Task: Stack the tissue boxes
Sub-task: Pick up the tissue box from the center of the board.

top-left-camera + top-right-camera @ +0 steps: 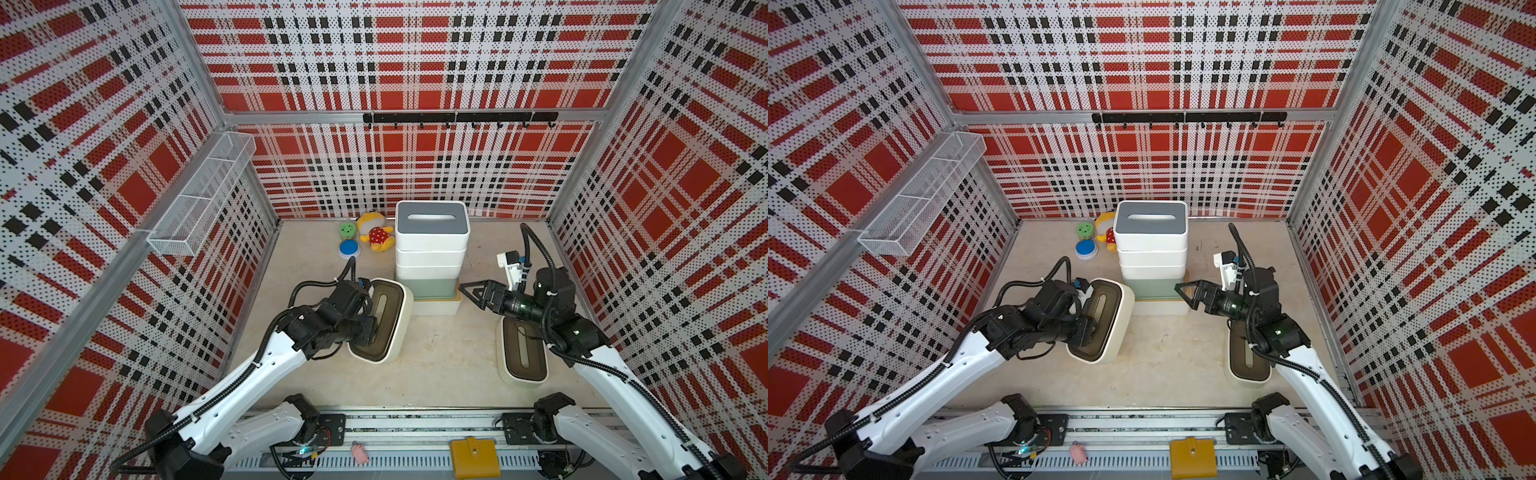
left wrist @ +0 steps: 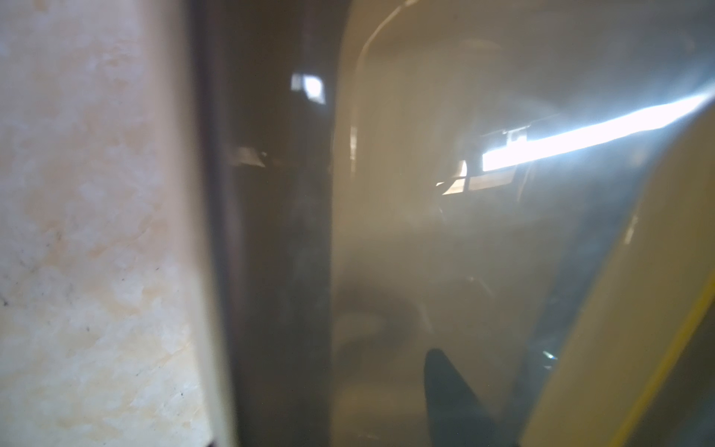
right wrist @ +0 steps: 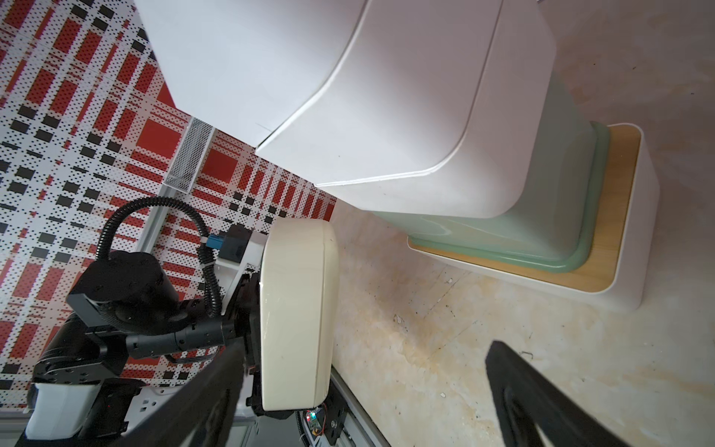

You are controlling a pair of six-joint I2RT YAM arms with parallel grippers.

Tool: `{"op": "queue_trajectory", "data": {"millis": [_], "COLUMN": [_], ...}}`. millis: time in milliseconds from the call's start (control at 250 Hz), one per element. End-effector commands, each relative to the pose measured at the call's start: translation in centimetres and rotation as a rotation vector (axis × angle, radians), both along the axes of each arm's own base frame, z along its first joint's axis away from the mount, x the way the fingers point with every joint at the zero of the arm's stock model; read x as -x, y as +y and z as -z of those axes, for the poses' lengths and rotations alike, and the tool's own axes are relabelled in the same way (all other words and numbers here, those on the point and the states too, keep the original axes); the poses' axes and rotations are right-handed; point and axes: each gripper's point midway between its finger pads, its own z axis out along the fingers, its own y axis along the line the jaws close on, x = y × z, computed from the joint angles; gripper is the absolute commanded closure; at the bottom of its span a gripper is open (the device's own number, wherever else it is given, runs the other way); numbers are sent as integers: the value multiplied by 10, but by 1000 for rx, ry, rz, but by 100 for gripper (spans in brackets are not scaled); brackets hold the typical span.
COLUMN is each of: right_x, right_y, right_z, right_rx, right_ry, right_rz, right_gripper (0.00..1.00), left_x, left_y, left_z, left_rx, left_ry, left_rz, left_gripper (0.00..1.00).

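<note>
Five tissue boxes (image 1: 432,253) stand stacked toward the back of the table (image 1: 436,386). A bamboo-lidded box (image 1: 438,308) sits at the bottom and a pale-green box (image 1: 432,288) on top of it. Three white ones follow, the topmost a grey-lidded box (image 1: 432,219).

The left pincer (image 1: 366,331) is clamped on the rim of a sixth, a cream box (image 1: 390,320) with a dark-brown lid. It holds the box tipped on edge, lid toward the arm, near the foot of the stack but apart from it. The left wrist view looks from close up at the box's glossy lid, where one of the fingers (image 2: 452,394) shows. Whether the box is clear of the table cannot be told.

The right pincer (image 1: 469,296) has its jaws spread wide and holds nothing. It points at the base of the stack from the other side. It hangs above a second cream box (image 1: 521,357), which lies lid up on the table.

The step in hand looks like carrying the sixth box to the top. That would call for a high lift past the grey lid, then turning the box level with its lid upward. It must then be squared over the tower and set down gently. A stack this tall could topple at a sideways nudge. The seventh box would follow.
</note>
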Motion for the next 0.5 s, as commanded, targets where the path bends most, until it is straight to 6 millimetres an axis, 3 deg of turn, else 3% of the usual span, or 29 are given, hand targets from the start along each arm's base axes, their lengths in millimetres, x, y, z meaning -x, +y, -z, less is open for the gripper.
{"op": "queue_trajectory", "data": {"millis": [0, 256, 496], "right_x": [10, 25, 38], "right_y": [5, 19, 42], "right_z": [-20, -6, -2], "right_rx": [-41, -48, -51], "right_ry": [-28, 37, 46], "right_rz": [-31, -88, -179], "right_gripper": [0, 0, 0], "left_x": [0, 7, 7], "left_y": [-20, -59, -83], "left_z": [-20, -32, -37], "left_rx": [15, -1, -32], "left_ry": [-62, -102, -124], "left_rz": [94, 207, 262], "left_gripper": [52, 52, 52]}}
